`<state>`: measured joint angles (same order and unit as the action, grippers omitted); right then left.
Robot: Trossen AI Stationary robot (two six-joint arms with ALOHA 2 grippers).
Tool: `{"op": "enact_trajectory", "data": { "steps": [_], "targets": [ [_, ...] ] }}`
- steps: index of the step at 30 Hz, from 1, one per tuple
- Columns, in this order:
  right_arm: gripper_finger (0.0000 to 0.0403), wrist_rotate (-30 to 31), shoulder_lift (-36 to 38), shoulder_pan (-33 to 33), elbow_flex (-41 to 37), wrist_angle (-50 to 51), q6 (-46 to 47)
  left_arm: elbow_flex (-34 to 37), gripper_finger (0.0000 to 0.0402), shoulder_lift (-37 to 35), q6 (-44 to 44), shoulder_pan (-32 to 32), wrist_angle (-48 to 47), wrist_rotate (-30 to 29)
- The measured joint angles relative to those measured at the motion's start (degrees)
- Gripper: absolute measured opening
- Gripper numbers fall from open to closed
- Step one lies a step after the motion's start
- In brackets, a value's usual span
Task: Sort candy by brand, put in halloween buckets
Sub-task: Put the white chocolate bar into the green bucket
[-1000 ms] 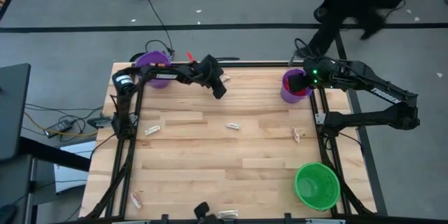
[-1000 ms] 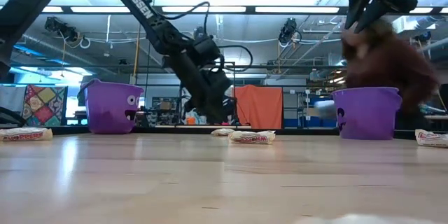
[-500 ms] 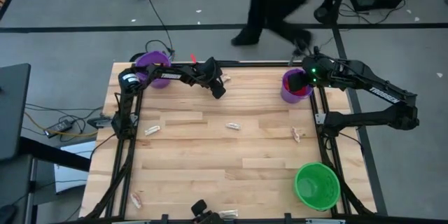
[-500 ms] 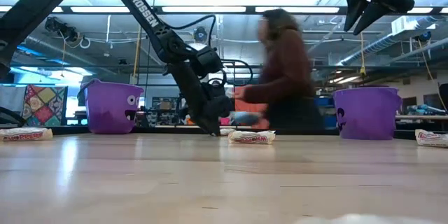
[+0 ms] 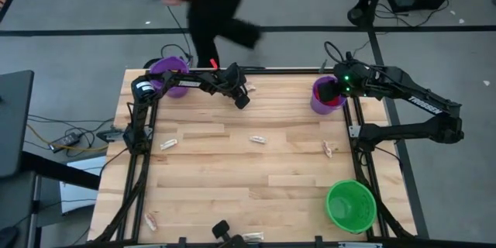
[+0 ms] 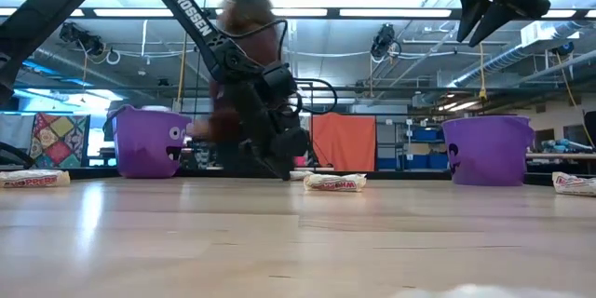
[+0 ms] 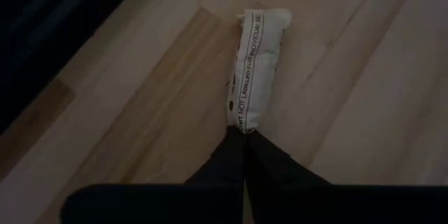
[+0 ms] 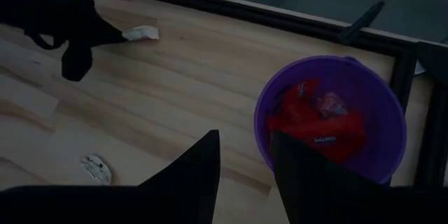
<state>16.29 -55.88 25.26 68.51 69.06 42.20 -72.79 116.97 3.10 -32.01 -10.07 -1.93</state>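
**Left end effector pinches a white candy at the far edge**

Pale wooden tabletop [image 5: 232, 163], with a person walking past beyond its far side. One white-wrapped candy [image 7: 253, 66] lies near the far edge, and the left end effector [image 7: 244, 136] has its fingers shut together on the wrapper's near end, the rest lying flat on the wood. The step in hand looks like the pick; next comes a lift and a carry toward mid-table, to hand the candy to the right end effector. A purple bucket stands at the far-left corner [image 5: 170, 71] (its contents are hidden from here). The thin pinch could slip. Other white candies [image 5: 257, 139] lie scattered mid-table. The right end effector [image 8: 245, 157] hangs open, empty, over the other purple bucket [image 8: 329, 115], which holds red candy [image 8: 318, 122]. A green bucket [image 5: 351, 205] stands near-right.
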Motion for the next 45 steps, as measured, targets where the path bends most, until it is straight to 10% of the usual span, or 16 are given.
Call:
{"op": "enact_trajectory", "data": {
  "steps": [28, 45],
  "targets": [
    [0.0139, -11.6, -9.5, -20.7, 0.0, -15.1, -9.5, 0.0, 0.0001, -14.0, -13.0, 11.4, -2.2, 34.2],
    [0.0132, -10.0, -13.7, -31.8, 0.0, -18.0, -9.6, 0.0, 0.0001, -15.3, 1.3, 20.9, 14.4, 33.6]
  ]
}}
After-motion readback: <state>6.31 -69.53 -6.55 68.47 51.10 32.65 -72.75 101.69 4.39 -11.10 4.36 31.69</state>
